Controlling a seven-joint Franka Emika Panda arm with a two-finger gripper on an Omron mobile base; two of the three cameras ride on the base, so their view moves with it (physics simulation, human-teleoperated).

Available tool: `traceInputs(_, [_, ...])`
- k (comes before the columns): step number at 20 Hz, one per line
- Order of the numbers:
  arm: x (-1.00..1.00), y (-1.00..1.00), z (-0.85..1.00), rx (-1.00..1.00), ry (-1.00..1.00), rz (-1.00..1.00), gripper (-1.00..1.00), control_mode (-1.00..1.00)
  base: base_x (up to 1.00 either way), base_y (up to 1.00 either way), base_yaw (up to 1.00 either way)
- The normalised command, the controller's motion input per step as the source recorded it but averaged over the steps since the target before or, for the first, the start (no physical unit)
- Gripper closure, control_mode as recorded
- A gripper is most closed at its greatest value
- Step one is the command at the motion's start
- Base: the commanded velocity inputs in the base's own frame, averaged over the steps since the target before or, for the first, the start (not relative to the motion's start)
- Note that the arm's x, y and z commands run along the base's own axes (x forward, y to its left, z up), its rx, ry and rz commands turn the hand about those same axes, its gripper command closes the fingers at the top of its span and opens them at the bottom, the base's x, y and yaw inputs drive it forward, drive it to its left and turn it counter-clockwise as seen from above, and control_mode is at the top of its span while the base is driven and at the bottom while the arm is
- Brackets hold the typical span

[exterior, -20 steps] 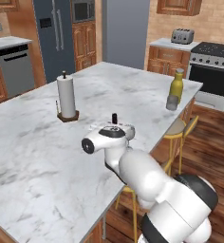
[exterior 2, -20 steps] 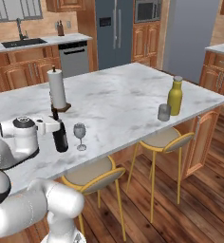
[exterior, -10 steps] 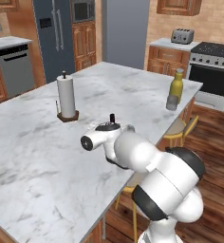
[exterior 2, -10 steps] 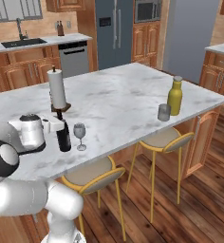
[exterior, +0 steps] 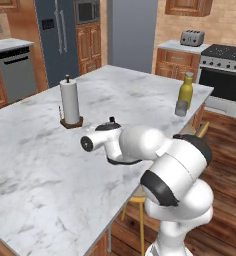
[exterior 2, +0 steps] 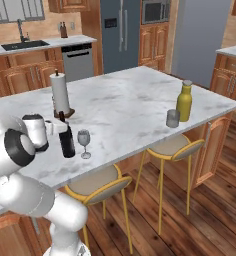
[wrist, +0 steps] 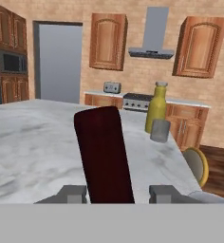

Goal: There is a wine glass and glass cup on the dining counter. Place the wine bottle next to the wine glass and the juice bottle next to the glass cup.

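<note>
The gripper (wrist: 117,193) sits low over the dining counter (exterior 2: 135,107) with its two fingers (wrist: 72,193) drawn in narrow on either side of the wine bottle (wrist: 103,154), gripping it at the neck. In the hand view the dark red neck rises between the fingertips, leaning a little to the left. From the right base view the wine bottle (exterior 2: 66,138) stands on the marble with the gripper (exterior 2: 54,127) at its upper part. The wine glass (exterior 2: 83,142) stands just beside the bottle, on the side away from the hand, near the counter edge. Behind the fingers, further in on the counter, a paper towel roll (exterior 2: 59,93) stands upright on its holder. Well apart from the fingers, toward the far end of the counter, the juice bottle (exterior 2: 184,101) stands upright with the glass cup (exterior 2: 173,118) just beside it; in the hand view both appear beyond the bottle neck, to its right, juice bottle (wrist: 156,108) behind glass cup (wrist: 160,130)
</note>
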Motion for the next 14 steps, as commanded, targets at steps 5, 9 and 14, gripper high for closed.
traceInputs(5, [-0.04, -0.04, -0.31, 0.08, 0.00, 0.00, 1.00, -1.00, 0.00, 0.00, 0.00])
traceInputs(9, [-0.27, -0.13, -0.34, 0.11, 0.00, 0.00, 1.00, -1.00, 0.00, 0.00, 0.00])
traceInputs(14, [-0.32, -0.15, -0.38, 0.13, 0.00, 0.00, 1.00, -1.00, 0.00, 0.00, 0.00])
